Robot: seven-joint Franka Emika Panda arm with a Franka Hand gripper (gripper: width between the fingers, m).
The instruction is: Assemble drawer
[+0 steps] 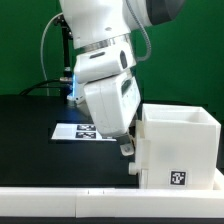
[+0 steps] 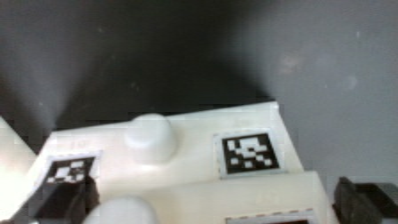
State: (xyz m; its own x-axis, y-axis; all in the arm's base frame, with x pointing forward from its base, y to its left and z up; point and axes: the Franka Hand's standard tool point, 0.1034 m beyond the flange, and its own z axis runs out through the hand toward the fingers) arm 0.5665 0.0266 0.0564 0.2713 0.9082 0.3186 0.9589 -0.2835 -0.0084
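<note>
Green backdrop, black table (image 1: 30, 115), white rail along front edge.

Exterior view: arm bends down; gripper (image 1: 127, 155) at 9 o'clock side of big white casing (image 1: 180, 145), touching or just beside its wall. Marker board (image 1: 75, 131) behind arm. Jaw state: open.

Wrist view: small tray (image 2: 178, 160) with round knob (image 2: 148, 137) and tag (image 2: 251, 154) lies between dark fingertips (image 2: 365, 195); contact unclear.

Judgement: tray-insertion step. Next: push tray, already in its slot, gently shut.

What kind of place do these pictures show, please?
Probably a robotics lab test bench: a black table with a green backdrop behind, a marker board lying flat, and a tagged white casing beside the arm's gripper.
</note>
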